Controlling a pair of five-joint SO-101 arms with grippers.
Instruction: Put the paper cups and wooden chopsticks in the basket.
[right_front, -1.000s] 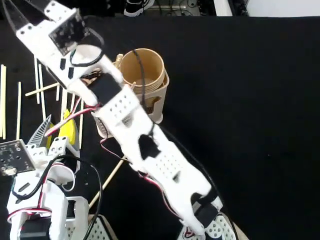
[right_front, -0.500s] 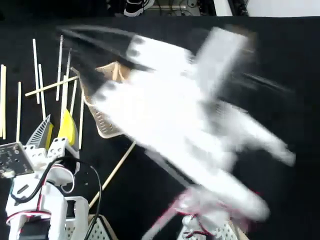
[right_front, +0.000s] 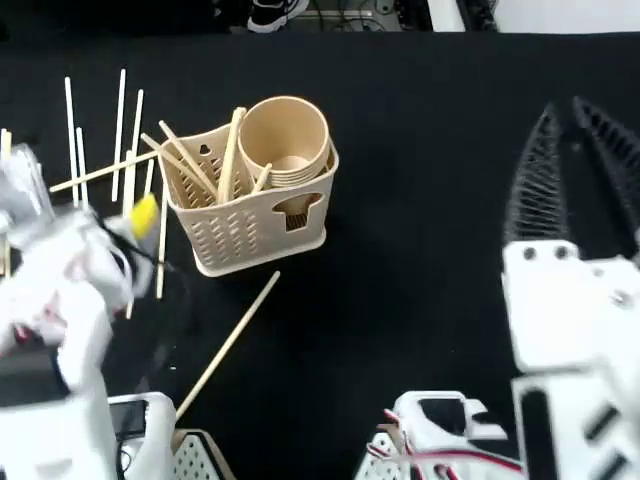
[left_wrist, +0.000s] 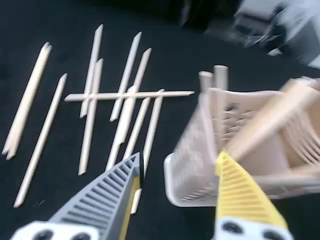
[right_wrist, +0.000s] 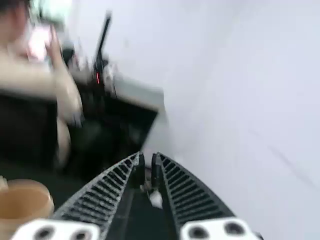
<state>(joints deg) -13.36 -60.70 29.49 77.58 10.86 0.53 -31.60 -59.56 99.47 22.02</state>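
Where the left gripper (left_wrist: 179, 157) hangs well above the black table (right_front: 420, 200), its grey and yellow fingers are spread wide with nothing between them. Ahead of it, on the grey finger's side, a scatter of loose wooden chopsticks (left_wrist: 126, 75) lies flat on the cloth. Most run roughly parallel, and one crosswise chopstick (left_wrist: 165, 93) rests across several of them. The nearest ends of these sticks lie just beyond the grey fingertip.

Straight ahead and toward the yellow finger stands the basket (right_front: 245, 230), a pale perforated tub, upright. Its near corner sits just beyond the fingertips, though whether the yellow finger touches the wall cannot be told. In the compartment nearer this gripper, several chopsticks in the basket (right_front: 232, 150) lean at different angles with their tips above the rim. In the compartment farther from it, the paper cups (right_front: 285, 135) are nested in one upright stack, mouth up. A lone chopstick (right_front: 228, 343) lies slantwise on the table in front of the basket, apart from it.

Well away on the basket's far side, the right gripper (right_front: 563, 105) is held above bare cloth. Its black ribbed fingers are drawn almost together, leaving a narrow slit at the tips, and they hold nothing. From its wrist, the cup stack shows off to one side and lower.
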